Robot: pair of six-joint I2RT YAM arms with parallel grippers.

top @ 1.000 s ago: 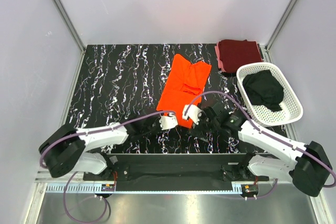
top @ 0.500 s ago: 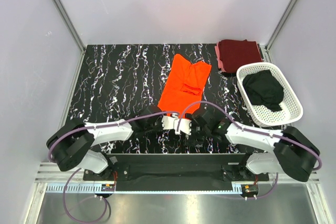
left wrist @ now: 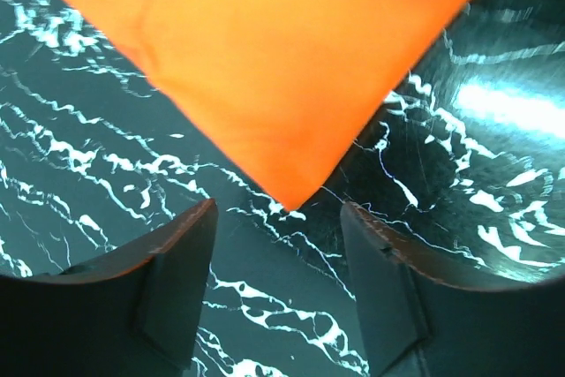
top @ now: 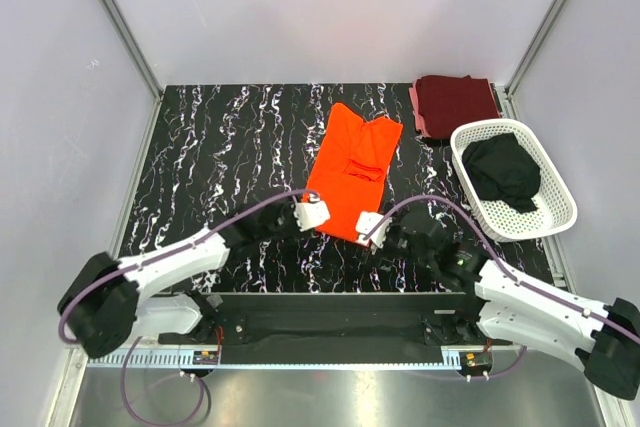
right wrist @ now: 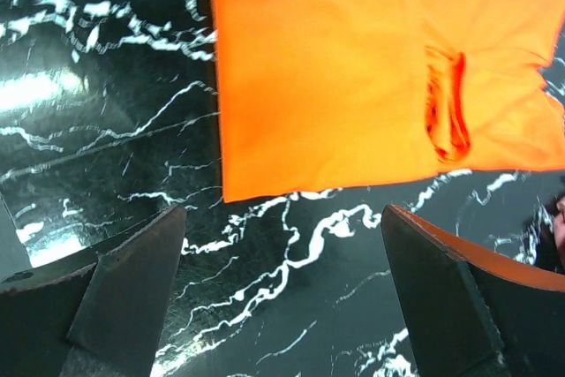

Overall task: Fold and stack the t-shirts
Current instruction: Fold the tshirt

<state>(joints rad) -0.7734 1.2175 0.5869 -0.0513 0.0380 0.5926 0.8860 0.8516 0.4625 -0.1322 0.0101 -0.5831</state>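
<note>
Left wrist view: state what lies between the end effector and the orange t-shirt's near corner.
Bare black marbled tabletop only; the orange t-shirt's corner points between the open left end effector's fingers, touching neither, in that view.

Tabletop (top: 220, 147): black, veined with white like marble, and glossy. Back wall (top: 330, 7), left wall (top: 50, 147) and right wall (top: 600, 97) were plain pale panels with a faint lilac cast. Slanting metal posts (top: 115, 19) stood at the far corners where the panels met. Along the near edge of my table ran a light slotted rail (top: 330, 359), with a brushed grey metal sheet (top: 330, 402) below it. I noted soft, even light. Glare (left wrist: 508, 103) lay bright on the gloss in the left wrist view, and a second patch (right wrist: 35, 90) showed in the right.
</note>
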